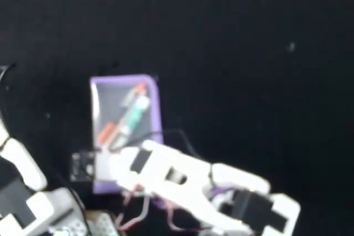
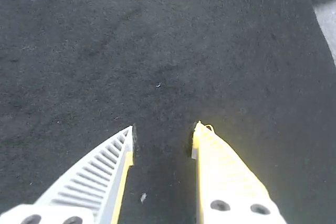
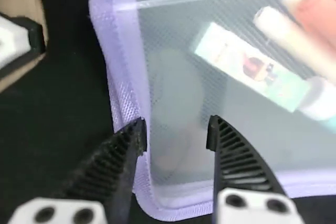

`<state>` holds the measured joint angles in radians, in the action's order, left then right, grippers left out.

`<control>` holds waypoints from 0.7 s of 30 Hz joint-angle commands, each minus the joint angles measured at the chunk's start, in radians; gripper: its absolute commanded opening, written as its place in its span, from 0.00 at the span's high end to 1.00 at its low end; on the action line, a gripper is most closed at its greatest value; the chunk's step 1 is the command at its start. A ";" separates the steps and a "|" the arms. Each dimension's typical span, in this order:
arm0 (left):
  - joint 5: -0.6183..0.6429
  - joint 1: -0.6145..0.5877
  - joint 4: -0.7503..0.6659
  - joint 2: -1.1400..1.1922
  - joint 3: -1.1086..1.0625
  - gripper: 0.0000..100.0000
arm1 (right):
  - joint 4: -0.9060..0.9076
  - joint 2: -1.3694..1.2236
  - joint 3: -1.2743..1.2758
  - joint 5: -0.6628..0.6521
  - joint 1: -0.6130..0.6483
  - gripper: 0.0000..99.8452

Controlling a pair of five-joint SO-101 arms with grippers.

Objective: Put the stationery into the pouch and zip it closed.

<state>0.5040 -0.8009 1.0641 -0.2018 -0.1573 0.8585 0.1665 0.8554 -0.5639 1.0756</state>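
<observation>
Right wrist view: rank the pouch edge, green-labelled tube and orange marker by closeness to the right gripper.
1. Pouch edge, beside the right gripper.
2. Green-labelled tube, just inside.
3. Orange marker, deepest inside.

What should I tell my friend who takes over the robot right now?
Left gripper: open, above the bare black mat, holding nothing.
Right gripper: open, at the purple edge of the pouch, near a corner.
Stationery: inside the pouch, seen through its clear side.
Done: the things seem packed.
Left: zip it closed; whether the zip is already shut can't be seen.
</observation>
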 commanded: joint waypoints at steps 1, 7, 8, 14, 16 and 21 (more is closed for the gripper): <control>0.008 -0.005 -0.017 -0.009 0.036 0.81 | 0.040 0.010 0.024 -0.029 -0.005 0.81; 0.008 -0.005 -0.017 -0.009 0.036 0.81 | 0.296 0.134 -0.054 -0.023 0.144 0.81; 0.008 -0.005 -0.017 -0.009 0.036 0.81 | 0.328 0.171 -0.064 -0.023 0.166 0.81; 0.008 -0.015 -0.021 -0.009 0.038 0.81 | 0.450 0.366 -0.071 -0.023 0.221 0.81; 0.009 -0.033 -0.051 -0.009 0.038 0.81 | 0.463 0.386 -0.071 -0.014 0.215 0.81; 0.046 -0.102 -0.032 -0.009 0.079 0.81 | 0.440 0.328 -0.071 0.055 0.186 0.81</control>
<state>0.5224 -0.8684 1.0257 -0.2002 -0.1527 1.3142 0.4918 0.8232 -0.5317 1.2566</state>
